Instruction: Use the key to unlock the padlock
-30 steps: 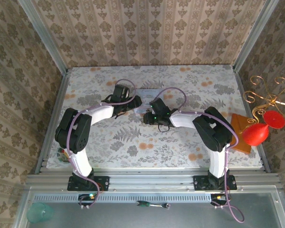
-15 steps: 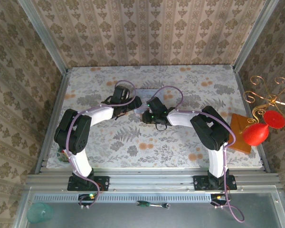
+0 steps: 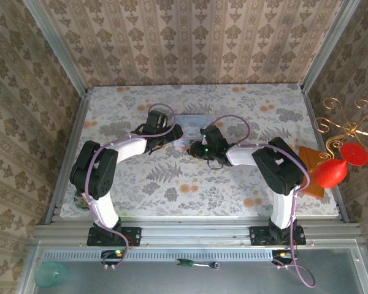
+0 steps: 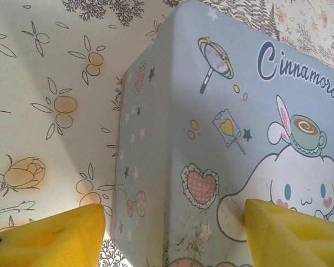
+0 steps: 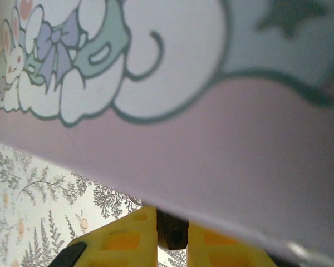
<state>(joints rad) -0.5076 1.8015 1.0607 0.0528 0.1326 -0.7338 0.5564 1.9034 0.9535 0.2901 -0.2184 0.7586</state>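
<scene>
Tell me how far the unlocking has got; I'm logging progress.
Done: seemingly the grasp. The right gripper pinches a small black block, likely the padlock, below the edge of the tin. In hand: the left gripper straddles the tin's corner, open. Left: inserting and turning the key.

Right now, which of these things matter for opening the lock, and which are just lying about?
Job: small black blocky padlock, apparently pinched in the right claw; pale cartoon-printed tin beside it.
Lying about: green-handled screwdriver, teal plastic cup, red balloon-shaped ornament, brown wooden block.
</scene>
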